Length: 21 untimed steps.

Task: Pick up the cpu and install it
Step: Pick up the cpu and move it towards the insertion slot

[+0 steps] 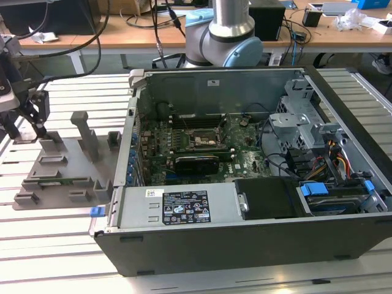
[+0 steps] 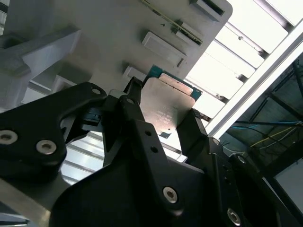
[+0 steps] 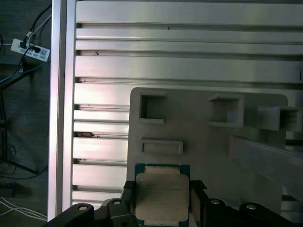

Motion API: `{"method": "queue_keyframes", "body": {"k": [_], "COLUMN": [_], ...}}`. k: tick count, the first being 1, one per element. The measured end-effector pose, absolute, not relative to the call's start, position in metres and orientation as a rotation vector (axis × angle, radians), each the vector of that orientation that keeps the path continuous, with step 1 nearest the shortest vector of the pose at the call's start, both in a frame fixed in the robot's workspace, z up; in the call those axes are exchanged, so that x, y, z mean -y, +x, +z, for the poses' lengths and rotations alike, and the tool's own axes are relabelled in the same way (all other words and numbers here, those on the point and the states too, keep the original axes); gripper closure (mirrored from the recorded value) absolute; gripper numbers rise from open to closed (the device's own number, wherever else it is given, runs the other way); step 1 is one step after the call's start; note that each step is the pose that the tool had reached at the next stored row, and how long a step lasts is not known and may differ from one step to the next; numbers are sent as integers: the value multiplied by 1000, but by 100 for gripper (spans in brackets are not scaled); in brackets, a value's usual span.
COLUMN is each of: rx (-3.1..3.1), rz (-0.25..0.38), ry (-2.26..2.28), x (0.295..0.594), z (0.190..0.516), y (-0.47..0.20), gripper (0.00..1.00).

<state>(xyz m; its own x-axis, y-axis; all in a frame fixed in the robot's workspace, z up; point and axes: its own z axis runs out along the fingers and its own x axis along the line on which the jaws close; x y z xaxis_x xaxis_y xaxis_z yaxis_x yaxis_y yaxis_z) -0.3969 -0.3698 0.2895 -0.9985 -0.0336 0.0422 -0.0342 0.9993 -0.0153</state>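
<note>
Tool (image 2: 163,103), low over tray (image 2: 94,28), clamps cpu (image 2: 164,113).

Pale slatted aluminium surface (image 1: 55,257), brightly lit. Behind, a long wooden desk (image 1: 122,37) strewn with black cables (image 1: 153,24). Beyond the surface's edge, dark floor (image 3: 23,142) with a white power strip (image 3: 31,49) and loose wires (image 3: 9,203).

Black hand (image 2: 163,106), silver arm (image 1: 231,24), pale-blue joint caps (image 1: 242,56).

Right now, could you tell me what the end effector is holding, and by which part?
The flat silvery-grey square cpu, gripped on two opposite side edges.
</note>
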Motion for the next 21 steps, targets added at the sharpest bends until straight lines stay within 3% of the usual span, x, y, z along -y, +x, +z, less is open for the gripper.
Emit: {"method": "queue_keyframes", "body": {"k": [21], "rx": [3099], "rz": [25], "ry": [53], "x": [370], "z": [333], "y": [-397], "gripper": [45]}}
